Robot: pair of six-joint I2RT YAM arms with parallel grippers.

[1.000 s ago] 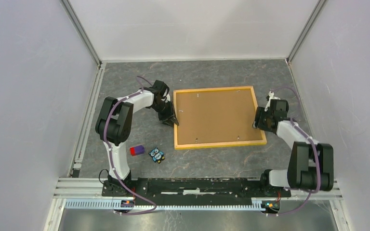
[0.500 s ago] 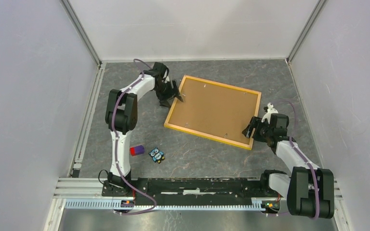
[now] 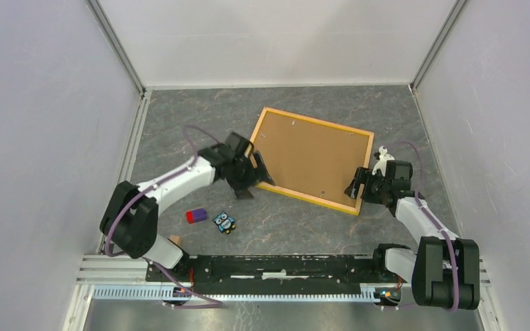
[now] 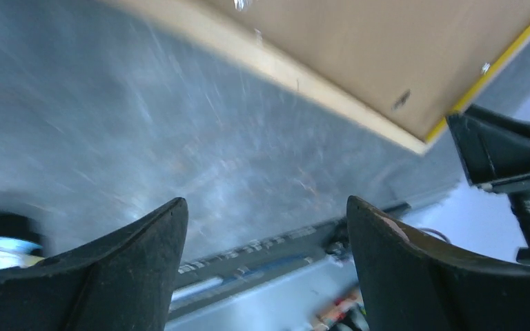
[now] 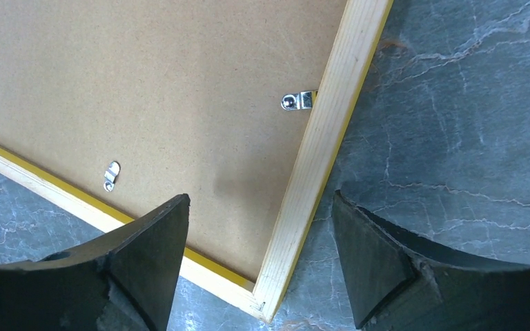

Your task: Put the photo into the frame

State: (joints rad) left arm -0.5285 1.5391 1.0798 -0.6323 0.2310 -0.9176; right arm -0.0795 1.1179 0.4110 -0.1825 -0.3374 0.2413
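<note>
The frame [image 3: 303, 198] lies back side up and askew on the grey table, its yellow-orange border around a brown hardboard backing panel [image 3: 310, 158]. The photo is hidden. My left gripper [image 3: 253, 181] is open beside the frame's near-left corner, touching nothing; in the left wrist view, which is blurred, the frame's edge [image 4: 303, 83] runs above the open gripper [image 4: 266, 203]. My right gripper [image 3: 357, 185] is open at the near-right corner. In the right wrist view the gripper [image 5: 261, 198] straddles that corner of the frame [image 5: 331, 117] without gripping it.
A red and purple block [image 3: 195, 216] and a small owl figure [image 3: 225, 222] lie near the left arm. The black base rail [image 3: 283, 265] spans the near edge. White walls close in three sides. Metal clips [image 5: 297, 101] hold the backing panel [image 5: 145, 83].
The frame has turned from square to askew. Both grippers have opened. My left gripper has swung from the middle of the frame's left side to its near-left corner.
</note>
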